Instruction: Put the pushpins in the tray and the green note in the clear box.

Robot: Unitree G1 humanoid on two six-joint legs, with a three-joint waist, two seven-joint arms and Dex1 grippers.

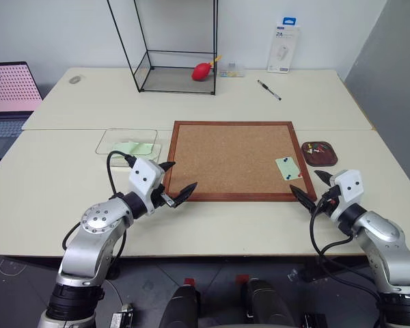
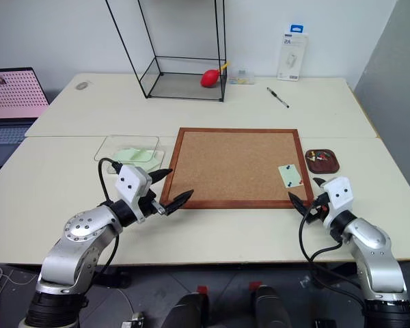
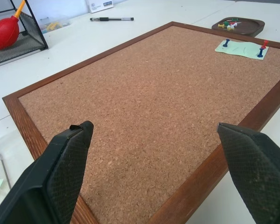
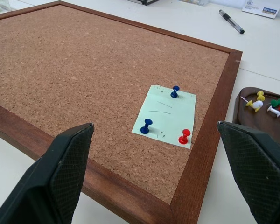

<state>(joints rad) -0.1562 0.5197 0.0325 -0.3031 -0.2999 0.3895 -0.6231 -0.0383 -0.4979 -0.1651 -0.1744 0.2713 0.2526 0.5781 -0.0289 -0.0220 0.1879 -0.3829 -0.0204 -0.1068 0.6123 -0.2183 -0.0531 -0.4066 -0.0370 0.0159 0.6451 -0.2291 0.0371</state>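
Observation:
The green note (image 4: 166, 111) lies pinned on the corkboard (image 1: 225, 154) near its right front corner. Two blue pushpins (image 4: 175, 91) (image 4: 146, 126) and a red one (image 4: 184, 136) stand in it. The dark brown tray (image 1: 321, 159) sits on the table just right of the board and holds several coloured pins. The clear box (image 1: 116, 139) rests left of the board with pale green paper inside. My left gripper (image 1: 181, 176) hovers open over the board's left front corner. My right gripper (image 1: 307, 183) hovers open off the right front corner, a short way from the note.
A tall black wire-framed rack with a red bulb blower (image 1: 203, 70) stands at the back. A black pen (image 1: 268, 89) and a white package (image 1: 283, 49) lie back right. A laptop (image 1: 10, 96) is at the far left.

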